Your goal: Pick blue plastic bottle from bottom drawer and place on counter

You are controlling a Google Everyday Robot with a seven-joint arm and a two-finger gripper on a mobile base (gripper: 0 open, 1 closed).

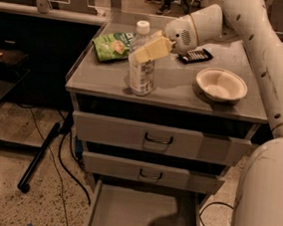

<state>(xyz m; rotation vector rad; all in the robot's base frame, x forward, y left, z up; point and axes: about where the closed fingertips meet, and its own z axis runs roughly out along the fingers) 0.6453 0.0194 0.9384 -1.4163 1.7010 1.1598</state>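
We see the blue plastic bottle (pixel 141 77) upright on the worktop (pixel 176 88). Our pincer (pixel 146 52) is open at its shoulder.

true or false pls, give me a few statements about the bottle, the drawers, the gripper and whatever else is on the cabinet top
1. The blue plastic bottle stands upright on the counter. True.
2. The bottom drawer is pushed shut. False: it is pulled open, below the two handled drawers.
3. The gripper is at the bottle's upper part, above the counter. True.
4. The white bowl lies in the bottom drawer. False: it sits on the counter, apart from the bottle.
5. A green bag lies on the counter behind the bottle. True.
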